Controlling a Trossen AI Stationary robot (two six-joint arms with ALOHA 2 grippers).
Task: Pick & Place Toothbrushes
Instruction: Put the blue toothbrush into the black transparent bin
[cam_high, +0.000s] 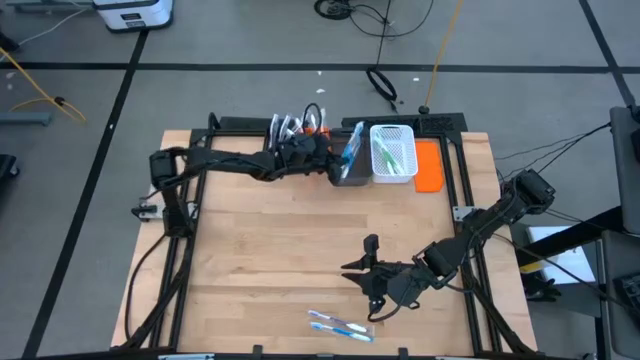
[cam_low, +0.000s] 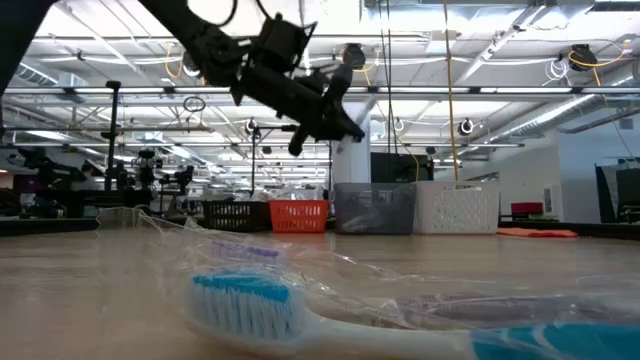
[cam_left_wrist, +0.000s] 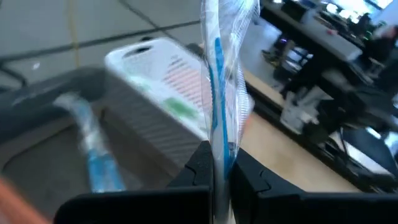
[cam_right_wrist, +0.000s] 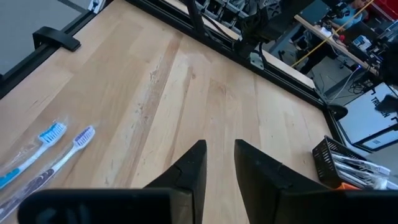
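Left end effector (cam_left_wrist: 219, 177): pinches a wrapped blue toothbrush (cam_left_wrist: 217, 81) above the grey bin (cam_high: 350, 170).
Right end effector (cam_right_wrist: 219, 163): fingers spread, empty.
Risk: the slippery wrapper may slide out and miss the bin.

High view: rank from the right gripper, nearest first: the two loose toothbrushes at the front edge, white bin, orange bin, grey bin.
From the right gripper, high over the front of the table:
1. Loose toothbrushes, just in front of it by the table's front edge.
2-4. Grey bin, white bin and orange bin, in a row at the back; too close to rank.
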